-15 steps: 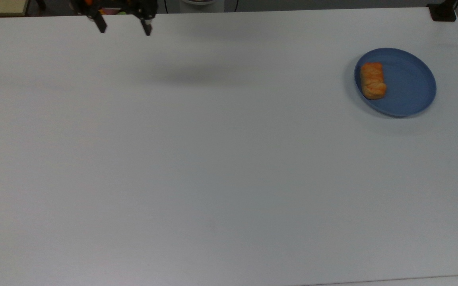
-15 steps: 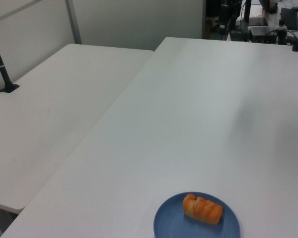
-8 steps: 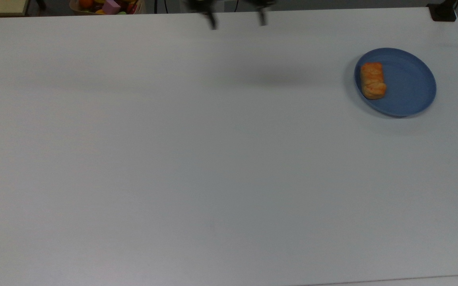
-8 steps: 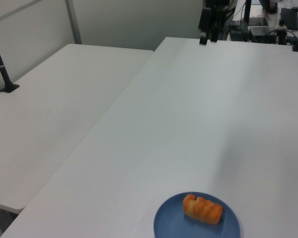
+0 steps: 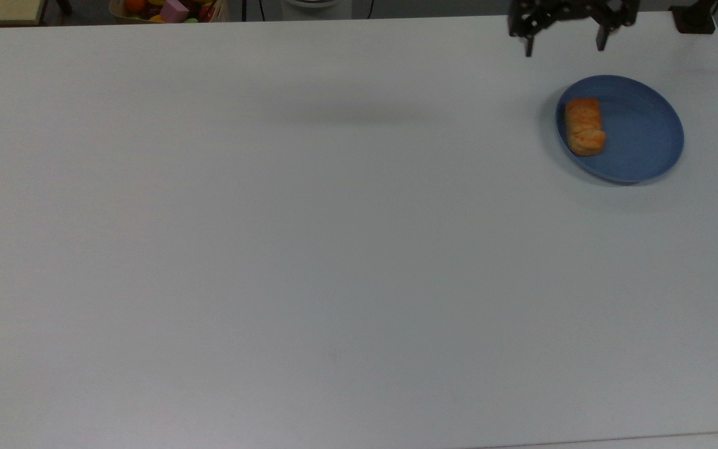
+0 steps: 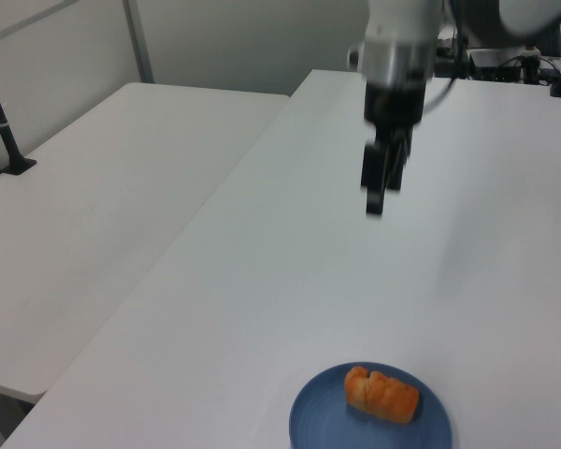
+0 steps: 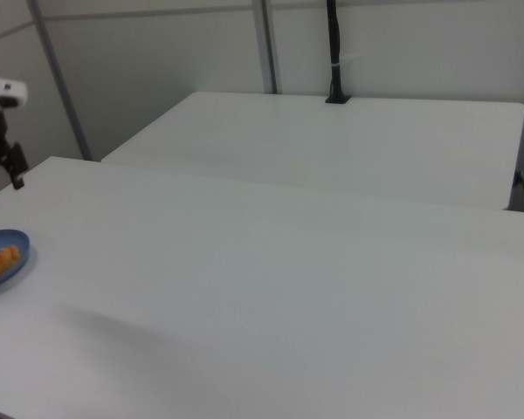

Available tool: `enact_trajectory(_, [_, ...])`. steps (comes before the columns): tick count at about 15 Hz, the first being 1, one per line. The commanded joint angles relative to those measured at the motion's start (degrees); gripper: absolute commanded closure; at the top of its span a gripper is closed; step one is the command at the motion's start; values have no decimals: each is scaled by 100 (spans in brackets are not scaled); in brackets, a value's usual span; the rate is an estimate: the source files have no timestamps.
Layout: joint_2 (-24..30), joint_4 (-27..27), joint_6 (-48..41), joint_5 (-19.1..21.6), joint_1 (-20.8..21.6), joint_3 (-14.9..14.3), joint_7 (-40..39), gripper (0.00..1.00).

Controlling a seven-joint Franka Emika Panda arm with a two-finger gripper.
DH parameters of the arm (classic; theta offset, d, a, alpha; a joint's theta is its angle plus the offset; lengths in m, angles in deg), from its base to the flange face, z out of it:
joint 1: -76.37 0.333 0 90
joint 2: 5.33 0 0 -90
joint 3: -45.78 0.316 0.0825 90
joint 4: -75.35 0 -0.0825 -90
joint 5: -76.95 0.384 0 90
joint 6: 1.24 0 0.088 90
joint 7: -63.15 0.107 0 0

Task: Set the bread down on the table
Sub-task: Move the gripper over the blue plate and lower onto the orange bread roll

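Top view crops the tool (image 5: 563, 45): fingers spread, empty, above bread (image 5: 584, 126).

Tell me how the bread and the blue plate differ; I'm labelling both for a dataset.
The bread is golden-orange, the blue plate blue. The bread is oblong and lumpy; the plate is round and smooth. The bread is much smaller, lying inside the plate near the top view's left rim. Both rest apart from the open gripper.
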Motion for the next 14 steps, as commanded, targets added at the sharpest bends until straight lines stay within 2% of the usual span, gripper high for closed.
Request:
enact_trajectory(1, [-806,126,515,-491,530,21,569,0])
enact_trajectory(6, [-1563,91,1272,-1106,918,21,1044,0])
enact_trajectory(10, [-1827,-6,1379,-1318,1138,21,1194,0])
enact_trajectory(12, [-1871,-6,1396,-1353,1165,29,1229,16])
enact_trajectory(14, [-1889,-15,1396,-1459,1165,38,1229,42])
